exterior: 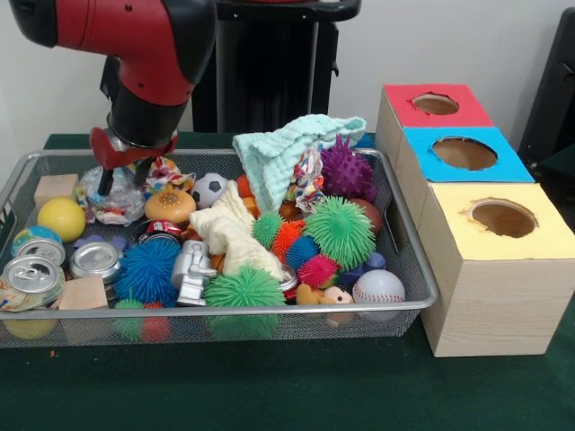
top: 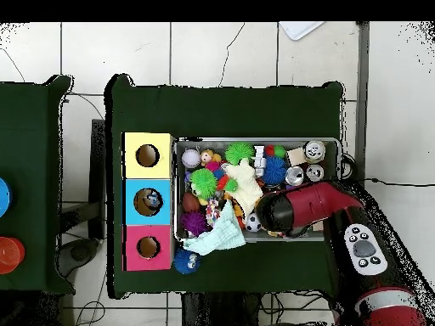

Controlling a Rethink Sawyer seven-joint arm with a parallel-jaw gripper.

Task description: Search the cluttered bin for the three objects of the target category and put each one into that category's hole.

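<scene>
- Partly hidden, the claw (exterior: 123, 177) is showing its red body and black fingers below the black wrist in the front view; the arm (top: 306, 206) is covering it fully from overhead.
- Its fingers are hanging slightly spread, tips dipping onto a crumpled clear plastic bottle (exterior: 108, 197); whether they are pinching it, cannot tell.
- That bottle is looking creased and see-through, with coloured print showing through; its outline is hard to make out among the clutter.
- Other bottles are not making themselves out anywhere in the pile; toys are burying much of the bin (exterior: 415, 269) floor.
- Bin is sitting directly under the claw, silver mesh, wide and shallow.
- Silver cans (exterior: 94, 260) are lying just in front of the claw, toward the camera.
- Pale green cloth (exterior: 287, 144) is draping over toys off to the claw's side, hiding what lies beneath.
- Red-topped hole (exterior: 436, 104) is sitting well apart from the claw, beyond the bin's far end, on the pale wooden box, beside the blue-topped hole (exterior: 464, 153).
</scene>
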